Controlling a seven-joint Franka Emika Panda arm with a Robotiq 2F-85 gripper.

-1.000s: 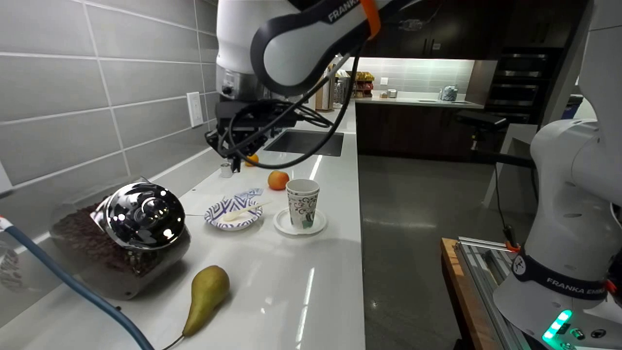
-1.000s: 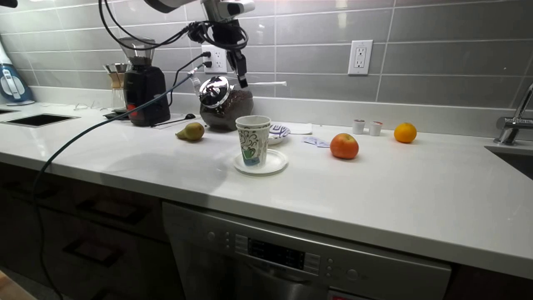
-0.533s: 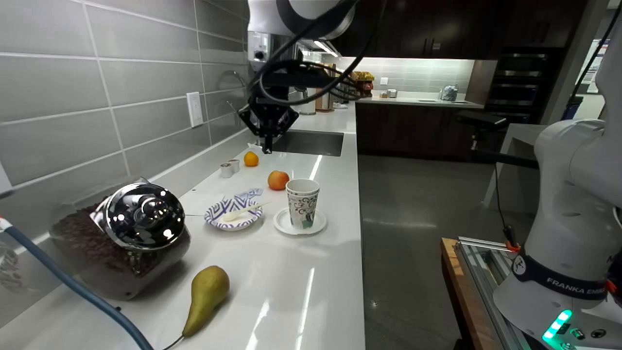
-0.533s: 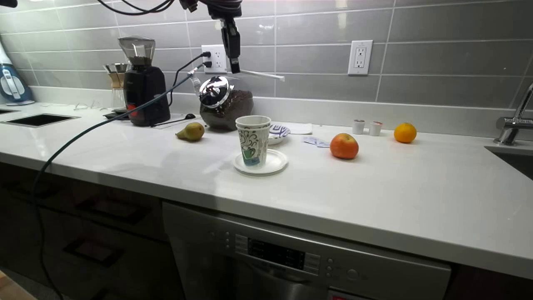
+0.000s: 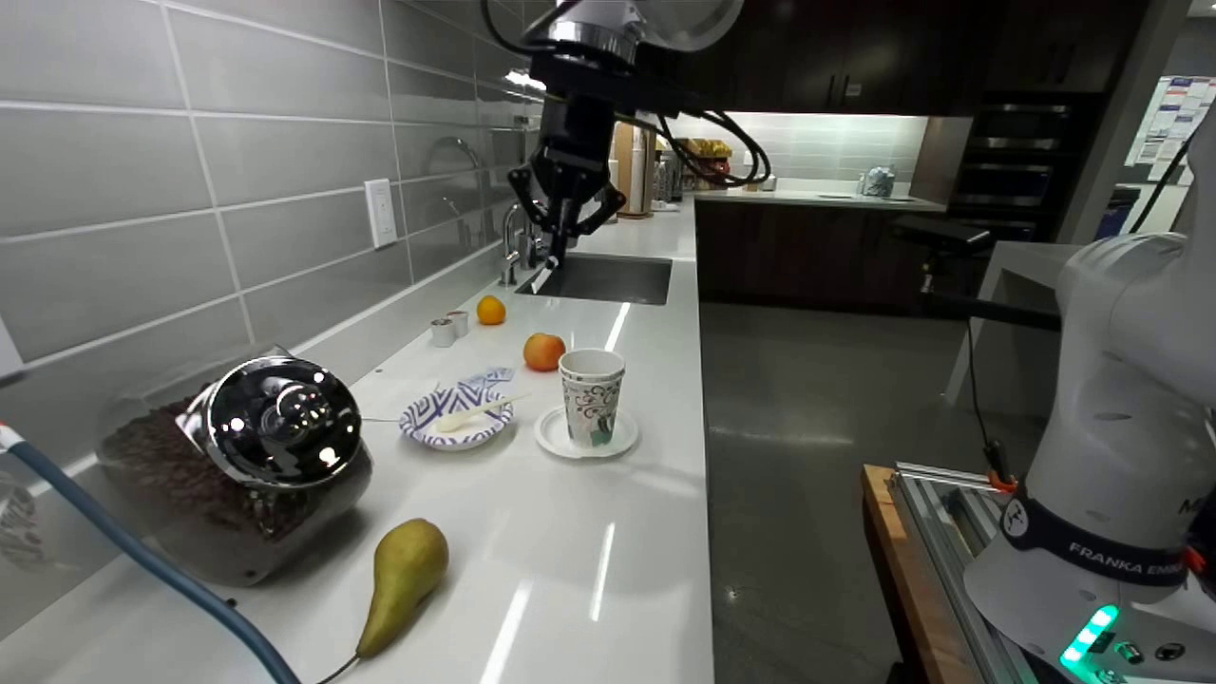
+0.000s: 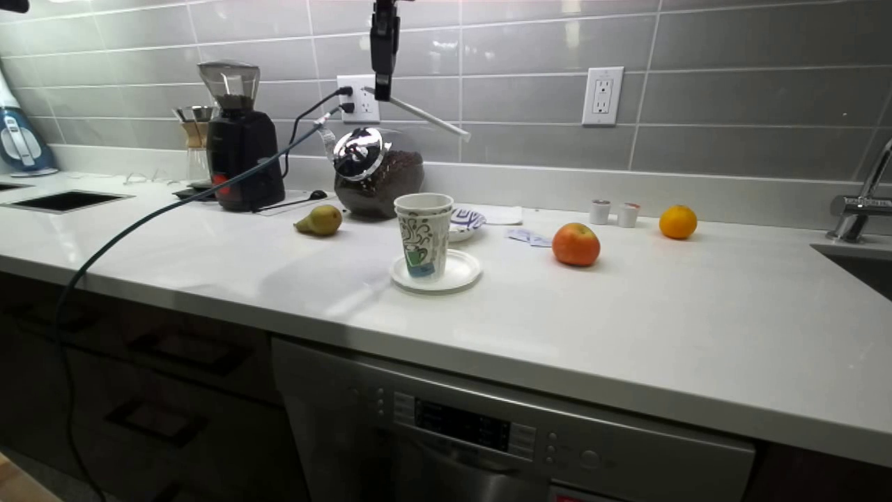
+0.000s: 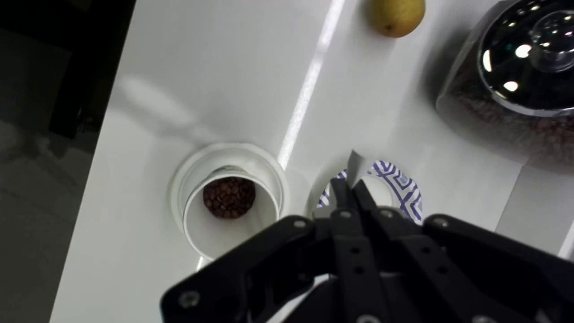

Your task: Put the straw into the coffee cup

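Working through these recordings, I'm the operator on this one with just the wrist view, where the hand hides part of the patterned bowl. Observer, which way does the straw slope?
Observer: In an exterior view the straw slants down toward the picture's right from the closed hand.

Operator: How does its low end stand against the cup? From above I can't judge height.

Observer: Higher than the cup's rim and apart from it, as it shows in both exterior views.

Operator: I make out one rim. Is it a single cup?

Observer: Probably not: from the side, a second rim shows just under the top one, so it looks like two nested together.
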